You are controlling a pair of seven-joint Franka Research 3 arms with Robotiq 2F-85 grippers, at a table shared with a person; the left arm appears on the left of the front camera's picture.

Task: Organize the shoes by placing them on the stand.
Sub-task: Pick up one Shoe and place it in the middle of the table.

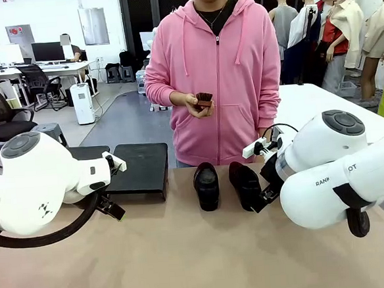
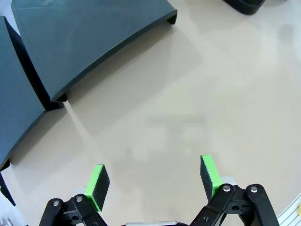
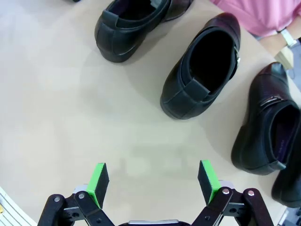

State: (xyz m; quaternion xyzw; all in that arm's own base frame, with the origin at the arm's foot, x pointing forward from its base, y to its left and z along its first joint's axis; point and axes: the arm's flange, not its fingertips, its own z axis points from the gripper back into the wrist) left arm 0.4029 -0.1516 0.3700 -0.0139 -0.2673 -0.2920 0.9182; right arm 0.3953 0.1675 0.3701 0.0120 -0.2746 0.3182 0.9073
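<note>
Two black glossy shoes stand on the table in front of the person, toes toward them. In the right wrist view three shoes lie ahead of my open right gripper, and part of another shoe shows at the right edge. My right gripper hovers on my side of the shoes, holding nothing. The stand's two matte-black platforms lie ahead of my open, empty left gripper. In the front view the stand sits beside my left gripper.
A person in a pink hoodie stands at the far side, holding a small brown object in one hand. The beige tabletop is bare toward the robot's side. A shoe's edge shows at the top of the left wrist view.
</note>
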